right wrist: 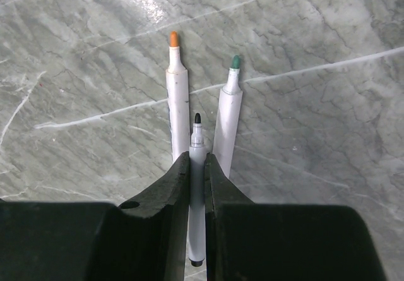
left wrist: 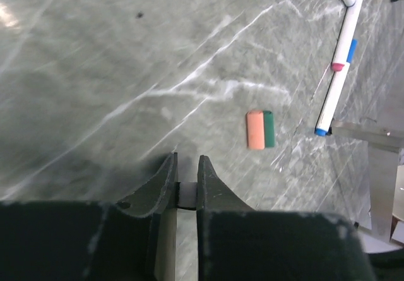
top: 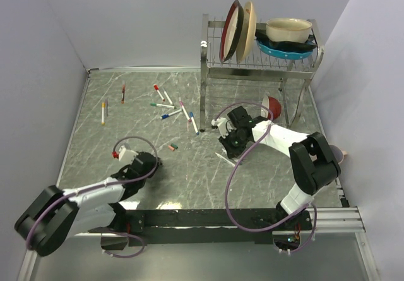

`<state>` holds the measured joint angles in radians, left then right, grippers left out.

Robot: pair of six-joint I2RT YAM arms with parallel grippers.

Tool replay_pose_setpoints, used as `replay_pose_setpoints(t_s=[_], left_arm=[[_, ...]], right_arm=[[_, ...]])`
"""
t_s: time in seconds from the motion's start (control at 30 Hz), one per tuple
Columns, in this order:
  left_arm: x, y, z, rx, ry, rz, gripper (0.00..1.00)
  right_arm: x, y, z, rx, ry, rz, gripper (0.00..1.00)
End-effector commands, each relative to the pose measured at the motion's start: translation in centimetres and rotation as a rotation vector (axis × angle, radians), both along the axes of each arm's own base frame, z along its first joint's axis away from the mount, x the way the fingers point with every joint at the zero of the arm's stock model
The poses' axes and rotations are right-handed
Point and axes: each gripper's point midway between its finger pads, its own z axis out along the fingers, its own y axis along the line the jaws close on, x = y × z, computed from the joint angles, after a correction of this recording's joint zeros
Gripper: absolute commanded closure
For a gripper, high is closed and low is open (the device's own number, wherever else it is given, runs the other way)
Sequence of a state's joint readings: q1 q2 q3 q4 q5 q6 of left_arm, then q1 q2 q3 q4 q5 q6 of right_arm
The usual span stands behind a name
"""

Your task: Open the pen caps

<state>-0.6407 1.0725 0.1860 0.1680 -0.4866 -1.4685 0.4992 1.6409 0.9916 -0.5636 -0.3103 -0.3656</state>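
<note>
The left arm lies low across the near left of the worktop (top: 189,186). Its claw (left wrist: 187,160) points down at the stone, fingers pressed almost together on something small and pale that I cannot make out. The right arm folds at the elbow on the near right and reaches left toward the middle. Its claw (right wrist: 196,158) pinches a white pen (right wrist: 197,143) with a bare black tip. Just beneath lie an orange-tipped pen (right wrist: 177,104) and a green-tipped pen (right wrist: 228,110), both uncapped. Beyond the left claw, an orange cap (left wrist: 255,129) and a green cap (left wrist: 269,128) lie touching, off any pen. Farther still, left of a dish rack (top: 203,91), capped pens (top: 167,107) lie scattered in red, green, blue and pink. A yellow-capped pen (top: 104,112) lies apart at the far left.
</note>
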Motion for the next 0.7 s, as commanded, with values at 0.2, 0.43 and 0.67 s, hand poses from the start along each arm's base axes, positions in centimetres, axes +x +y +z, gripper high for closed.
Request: replay_pose_setpoints(t_s=[0.2,0.43,0.67], left_arm=[[2.1,-2.6,-0.4,0.000,0.073,-0.102,0.70],[2.1,-2.4,-0.3,0.003,0.073,-0.101,0.50],[2.4,-1.6,0.8,0.018,0.051,-0.090,0.41]], right_arm=[[1.1,0.6,0.9,0.012,-0.019,0.014,0.85],[1.0,0.7,0.9,0.012,-0.012,0.019,0.78],[1.0,0.7,1.2,0.016,-0.014,0.020,0.69]])
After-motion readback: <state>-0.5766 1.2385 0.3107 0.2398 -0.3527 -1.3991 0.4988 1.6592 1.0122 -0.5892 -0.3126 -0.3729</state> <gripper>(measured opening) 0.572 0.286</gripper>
